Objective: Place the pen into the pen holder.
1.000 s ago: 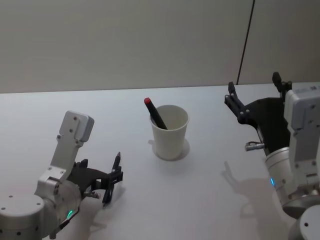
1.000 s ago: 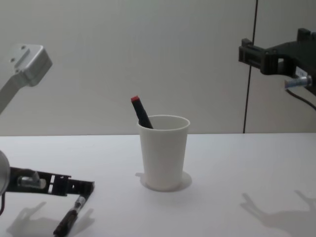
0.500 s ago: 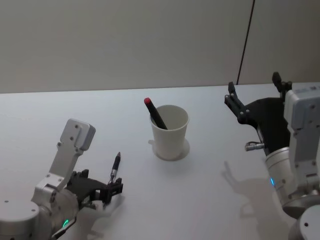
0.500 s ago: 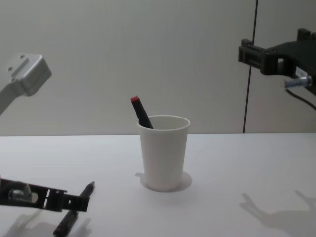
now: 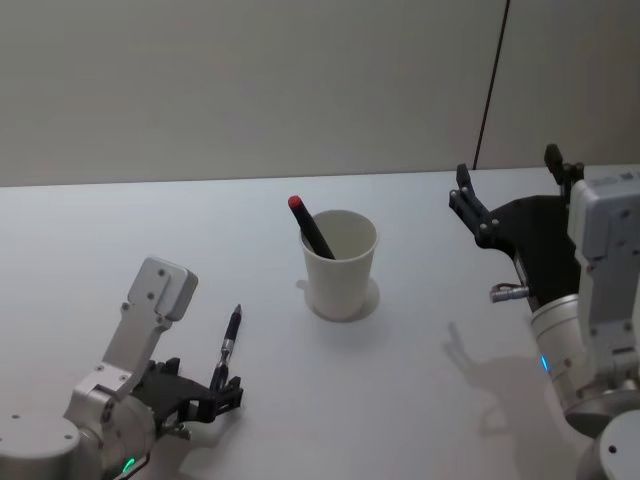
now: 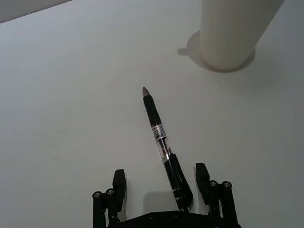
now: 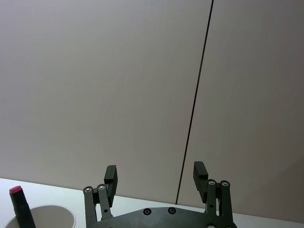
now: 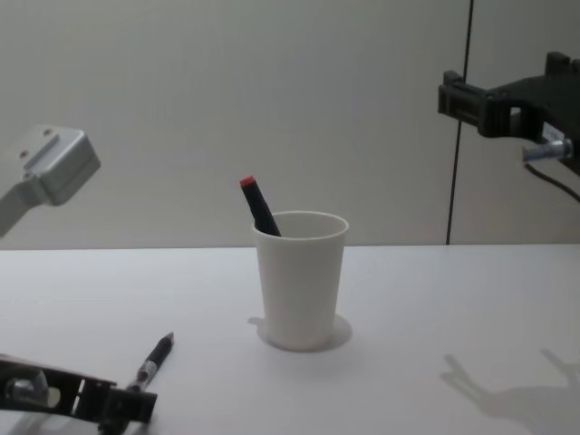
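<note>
left gripper (image 6: 160, 173) drew back, jaws wide, empty, astride the pen (image 6: 159, 135); we'd centre, close mid-barrel; right gripper (image 7: 154, 171) idles raised, jaws spread.

You see the pen (image 5: 228, 348), black, lying flat on the worktop (image 5: 100, 230), left of the upright white pen holder (image 5: 340, 275), near it but apart.

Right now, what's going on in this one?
The left gripper is low on the table, open, straddling the back end of a black pen lying flat; no grip yet. The white pen holder stands beyond, already holding a red-capped marker. The right gripper hangs raised and open.
</note>
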Robot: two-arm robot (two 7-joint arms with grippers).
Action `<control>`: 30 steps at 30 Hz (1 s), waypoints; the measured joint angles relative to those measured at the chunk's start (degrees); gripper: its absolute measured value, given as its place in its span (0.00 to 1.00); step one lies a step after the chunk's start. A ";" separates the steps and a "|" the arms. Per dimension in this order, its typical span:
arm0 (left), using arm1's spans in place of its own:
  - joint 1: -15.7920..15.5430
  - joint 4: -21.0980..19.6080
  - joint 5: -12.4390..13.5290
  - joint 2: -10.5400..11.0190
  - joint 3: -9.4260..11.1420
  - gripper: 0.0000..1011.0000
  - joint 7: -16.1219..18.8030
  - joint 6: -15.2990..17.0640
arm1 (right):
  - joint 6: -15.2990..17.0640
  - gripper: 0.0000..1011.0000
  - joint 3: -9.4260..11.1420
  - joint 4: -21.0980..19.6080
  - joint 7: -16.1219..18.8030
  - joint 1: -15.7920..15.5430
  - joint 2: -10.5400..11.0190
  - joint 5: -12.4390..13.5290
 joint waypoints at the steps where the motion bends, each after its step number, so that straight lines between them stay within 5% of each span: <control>1: 0.06 0.00 0.17 0.01 0.03 0.92 -0.10 0.05 | 0.00 0.99 0.00 0.00 0.00 0.00 0.00 0.00; 16: 0.55 0.02 2.50 -0.29 0.59 0.60 -1.59 0.09 | 0.00 0.99 0.00 0.00 0.00 0.00 0.00 0.00; 30: 0.84 -0.13 4.76 -0.77 0.86 0.51 -2.01 0.50 | 0.00 0.99 0.00 0.00 0.00 0.00 0.00 0.00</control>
